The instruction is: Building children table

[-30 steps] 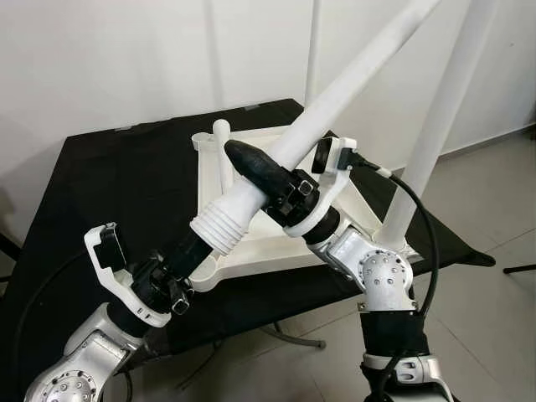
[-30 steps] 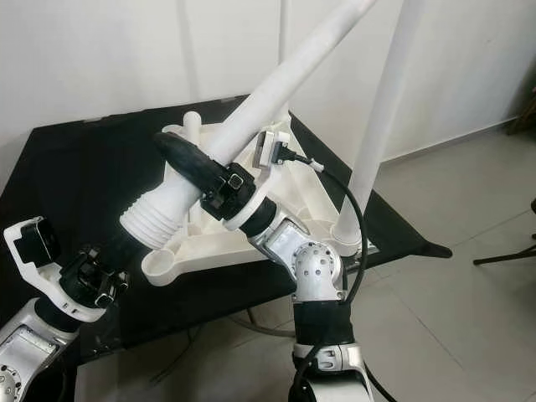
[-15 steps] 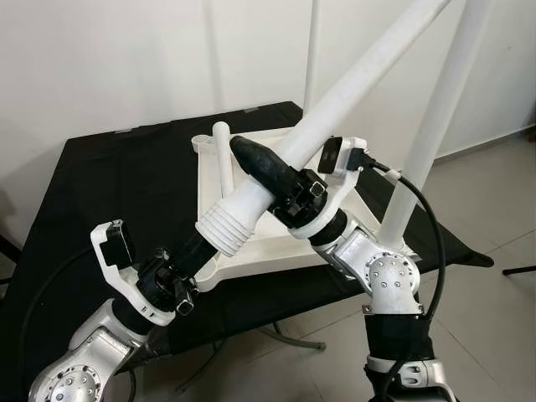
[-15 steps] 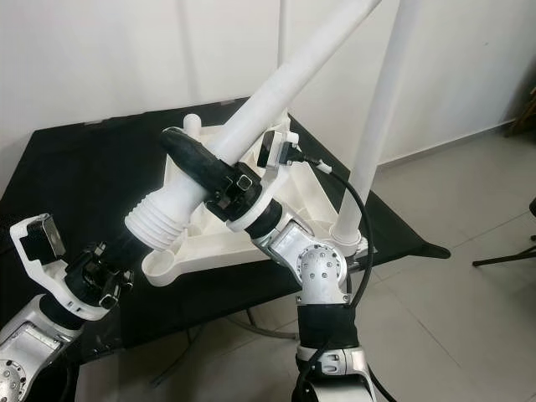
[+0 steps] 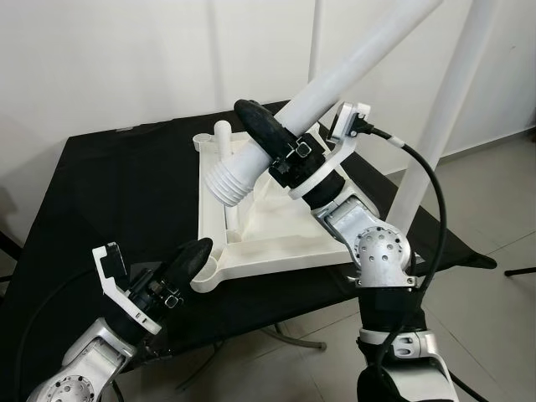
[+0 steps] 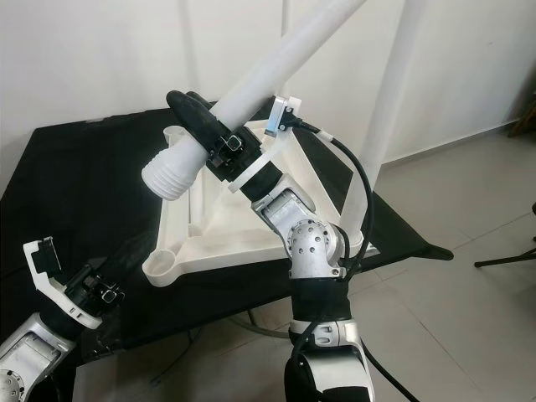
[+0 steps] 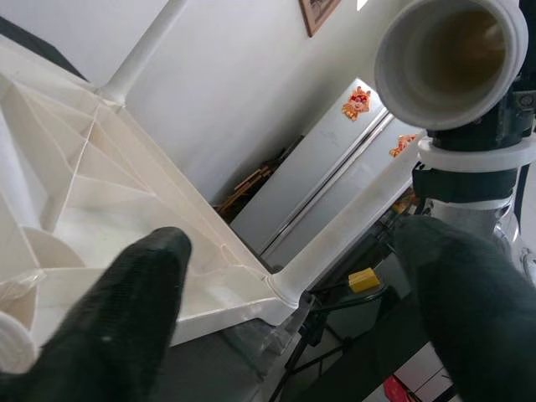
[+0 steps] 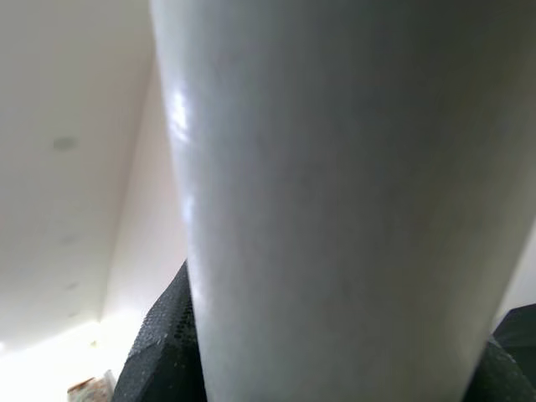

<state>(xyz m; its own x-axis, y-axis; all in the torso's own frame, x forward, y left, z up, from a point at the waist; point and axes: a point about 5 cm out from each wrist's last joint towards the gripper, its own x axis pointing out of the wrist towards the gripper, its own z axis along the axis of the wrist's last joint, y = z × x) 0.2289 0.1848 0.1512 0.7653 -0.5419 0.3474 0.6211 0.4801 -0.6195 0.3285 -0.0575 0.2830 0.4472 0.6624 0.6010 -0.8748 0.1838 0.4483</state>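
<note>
Right tool [image 5: 261, 134]: clamped around the loose leg [image 5: 335, 75], gripping a little above its ribbed end, which hangs in the air over the tabletop's underside.
Left tool [image 5: 188, 258]: fingers spread, holding nothing, low at the near corner of the tabletop.
Loose leg: long white tube, tilted, its ribbed hollow end [image 5: 228, 181] pointing down towards the near-left part of the tabletop.
Tabletop [image 5: 285, 226]: white, upside down on the black table [image 5: 100, 193], ribs showing; two legs [image 5: 435, 117] already stand at the right corners.
Socket [image 5: 209, 270]: near corner cup, just beside the left tool, empty.
Step in hand: likely seating the loose leg in a free corner.
Doing it well: bring the leg upright before lowering, centre its ribbed end over the cup, and steady the tabletop with the left tool so it cannot slide.
</note>
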